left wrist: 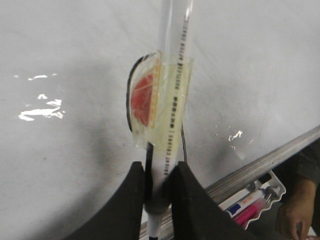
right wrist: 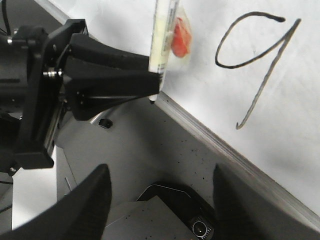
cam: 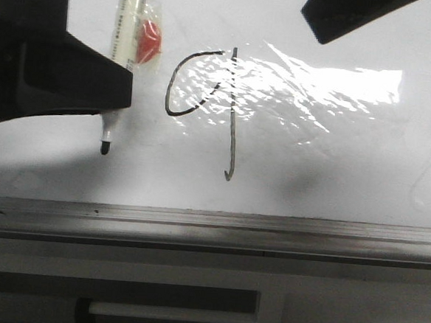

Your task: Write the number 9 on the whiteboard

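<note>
The number 9 [cam: 205, 102] is drawn in thin black line on the glossy whiteboard [cam: 334, 162]: an open loop and a long stem ending in a small hook. It also shows in the right wrist view [right wrist: 255, 55]. My left gripper [cam: 113, 88] is shut on a white marker [cam: 125, 29] with a taped red and yellow label. The marker's black tip [cam: 105, 148] hangs to the left of the 9, over the board. In the left wrist view the fingers [left wrist: 127, 200] clamp the marker [left wrist: 170, 115]. My right gripper [right wrist: 160, 185] is open and empty, off the board's edge.
A grey metal rail [cam: 211, 228] runs along the board's near edge. A tray of markers [left wrist: 252, 202] sits below the rail, with a person's hand [left wrist: 295, 210] beside it. The right arm [cam: 352, 12] shows dark at the far top of the front view.
</note>
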